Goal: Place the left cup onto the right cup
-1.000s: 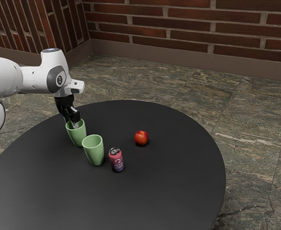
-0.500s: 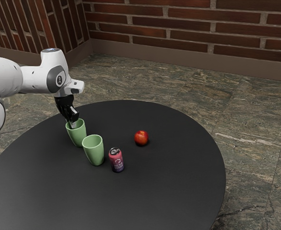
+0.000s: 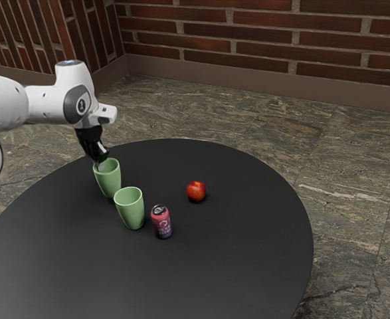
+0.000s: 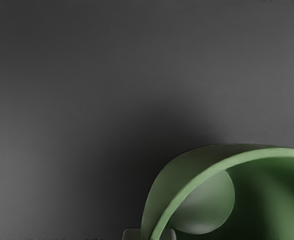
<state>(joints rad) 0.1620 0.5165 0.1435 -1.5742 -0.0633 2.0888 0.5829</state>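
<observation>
Left cup (image 3: 107, 178), tilted, pinched at the rim by the gripper (image 3: 100, 160), near the table's (image 3: 234, 256) far edge. Right cup (image 3: 129, 208) just beside it, upright, not touching.

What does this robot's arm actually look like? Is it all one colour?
No. The arm is smooth, rounded white shells, with dark grey rings at the joints and a round grey cap bearing a small mark. Its gripper is black and two-fingered.
</observation>
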